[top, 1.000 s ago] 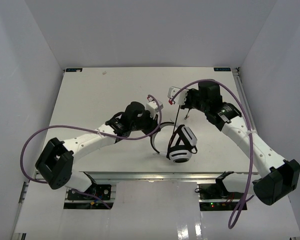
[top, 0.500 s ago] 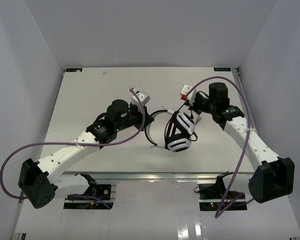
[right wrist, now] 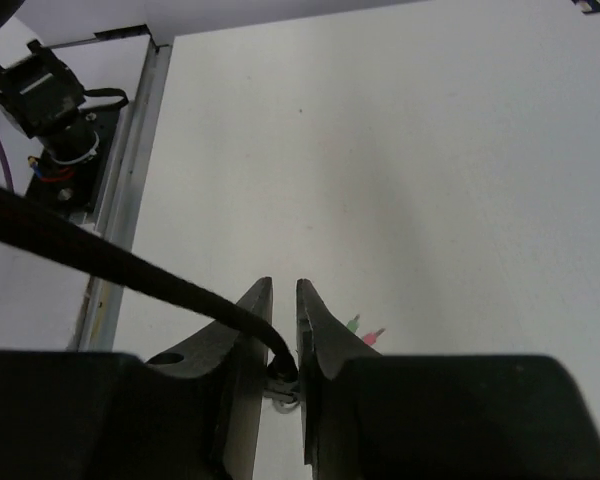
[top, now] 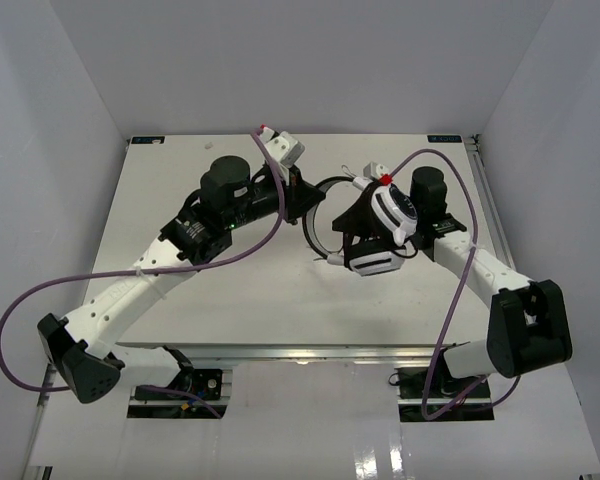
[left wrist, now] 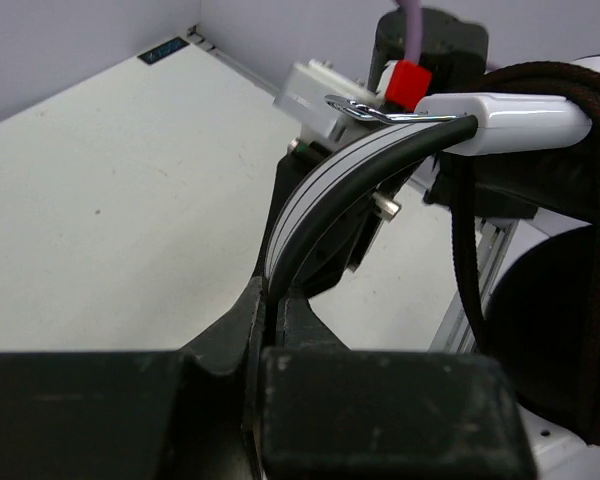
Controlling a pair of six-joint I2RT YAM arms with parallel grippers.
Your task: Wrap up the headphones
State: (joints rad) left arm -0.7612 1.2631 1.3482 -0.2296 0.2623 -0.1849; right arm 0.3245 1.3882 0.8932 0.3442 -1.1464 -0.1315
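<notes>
Headphones (top: 378,262) are held between both arms, right of the worktop's (top: 180,180) middle and nearer its far edge, the white earcups bunched beside the right arm. Only the left wrist view shows the left gripper (left wrist: 270,305) clamped tight on the striped headband (left wrist: 315,200). Only the right wrist view shows the right gripper (right wrist: 284,310) pinching the thin black cord (right wrist: 130,265), its fingers a sliver apart.

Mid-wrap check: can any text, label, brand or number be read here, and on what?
No text is readable.
Left corner sticker on the table: too small to read.
Right corner sticker: too small to read.
Headphones: no print visible.
</notes>
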